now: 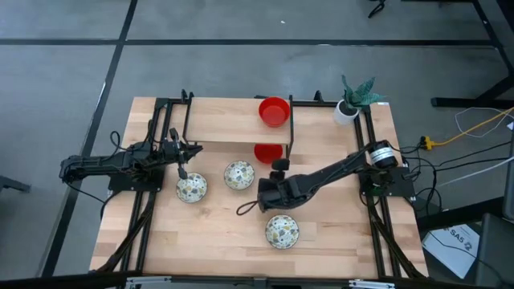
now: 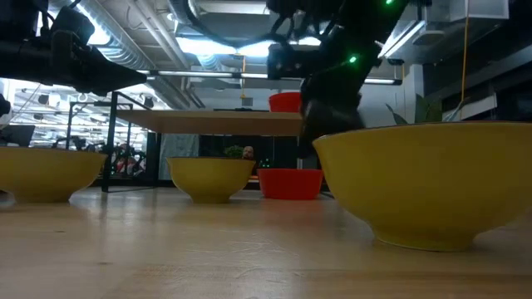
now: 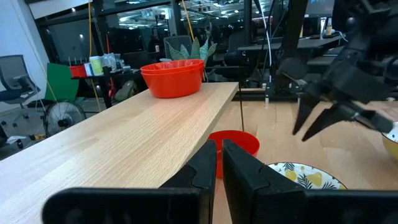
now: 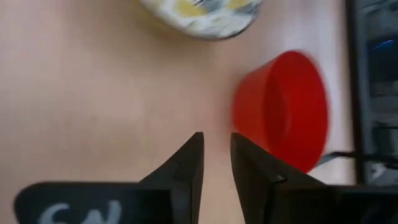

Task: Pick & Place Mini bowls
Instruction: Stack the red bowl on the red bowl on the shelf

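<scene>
One red mini bowl (image 1: 274,111) stands on the raised wooden shelf (image 1: 225,124). Another red mini bowl (image 1: 268,152) (image 4: 283,118) stands on the table at the shelf's near edge. Three floral mini bowls (image 1: 191,188) (image 1: 238,175) (image 1: 282,231) stand on their bases on the table. My right gripper (image 1: 247,206) (image 4: 216,142) hangs slanted down over bare wood between the bowls, open by a narrow gap, with nothing between its fingers. My left gripper (image 1: 193,150) (image 3: 219,149) waits at the left, level and shut, beside the shelf.
The shelf rests on a black rack (image 1: 290,128) whose posts stand by the red bowl on the table. A white pot with a green plant (image 1: 348,107) stands at the far right corner. Bare wood lies along the near edge (image 1: 201,241).
</scene>
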Robot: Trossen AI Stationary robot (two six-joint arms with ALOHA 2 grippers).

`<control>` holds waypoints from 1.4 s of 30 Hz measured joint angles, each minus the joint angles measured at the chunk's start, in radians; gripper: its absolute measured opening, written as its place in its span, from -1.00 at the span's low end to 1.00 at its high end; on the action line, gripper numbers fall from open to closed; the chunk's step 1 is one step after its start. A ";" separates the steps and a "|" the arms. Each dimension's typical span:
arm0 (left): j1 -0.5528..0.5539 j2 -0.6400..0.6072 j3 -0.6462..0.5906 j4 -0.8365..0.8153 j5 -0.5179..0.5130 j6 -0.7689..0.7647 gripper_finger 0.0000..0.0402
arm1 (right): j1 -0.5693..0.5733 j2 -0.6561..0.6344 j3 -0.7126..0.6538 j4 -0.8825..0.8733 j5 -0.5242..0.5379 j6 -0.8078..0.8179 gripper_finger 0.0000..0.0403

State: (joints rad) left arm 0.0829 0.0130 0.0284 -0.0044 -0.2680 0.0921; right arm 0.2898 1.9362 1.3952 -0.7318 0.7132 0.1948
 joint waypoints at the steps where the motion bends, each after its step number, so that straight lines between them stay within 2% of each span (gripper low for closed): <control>1: 0.000 0.000 0.000 0.000 0.000 0.000 -0.90 | -0.006 0.000 -0.010 0.029 0.022 -0.015 -0.60; 5: 0.000 0.000 0.000 0.000 0.000 0.000 -0.90 | -0.030 0.000 -0.027 0.083 0.063 -0.060 -0.60; 18: 0.000 0.000 0.000 0.000 0.000 0.000 -0.90 | -0.111 0.000 -0.027 0.124 -0.009 -0.072 -0.60; 24: 0.000 0.000 0.000 0.000 0.000 0.000 -0.90 | -0.105 0.000 -0.027 0.178 -0.059 -0.078 -0.60; 29: 0.000 0.000 0.000 0.000 0.000 0.000 -0.90 | -0.080 0.000 -0.027 0.265 -0.097 -0.155 -0.60; 42: 0.000 0.000 0.000 0.000 0.000 0.000 -0.90 | -0.070 0.000 -0.027 0.312 -0.192 -0.251 -0.60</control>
State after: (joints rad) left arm 0.0828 0.0129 0.0285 -0.0044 -0.2681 0.0921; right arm 0.2195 1.9366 1.3685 -0.4198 0.5212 -0.0559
